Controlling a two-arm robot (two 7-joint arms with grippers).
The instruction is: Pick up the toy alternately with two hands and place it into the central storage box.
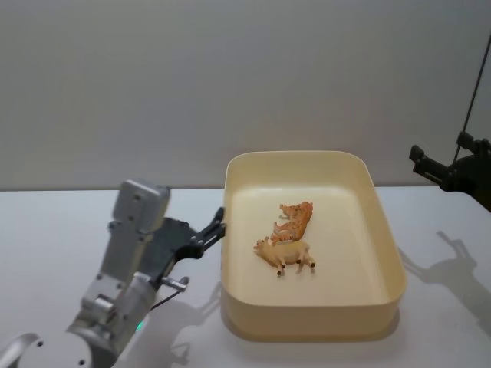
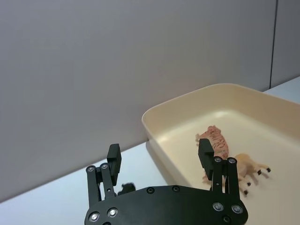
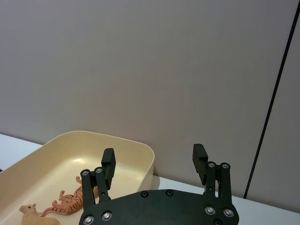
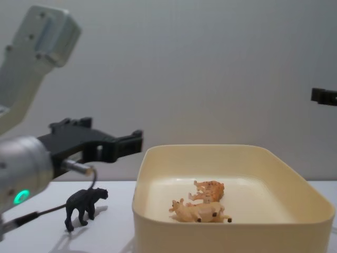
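The central storage box [image 1: 311, 324], a cream-yellow tub, sits mid-table. An orange striped tiger toy [image 1: 298, 218] and a tan animal toy [image 1: 285, 253] lie on its floor. A black panther toy [image 4: 83, 204] stands on the table left of the tub. My left gripper [image 1: 215, 229] hovers open and holds nothing, above the panther and just outside the tub's left wall; its fingers [image 2: 114, 158] spread wide in the left wrist view. My right gripper [image 1: 428, 164] hangs open and bare, high off the tub's right side, with its fingers [image 3: 199, 161] apart.
The white table [image 1: 54, 230] runs to a plain grey wall behind. A thin black pole [image 1: 474, 84] stands at the far right near the right arm. The right side of the tub has bare tabletop.
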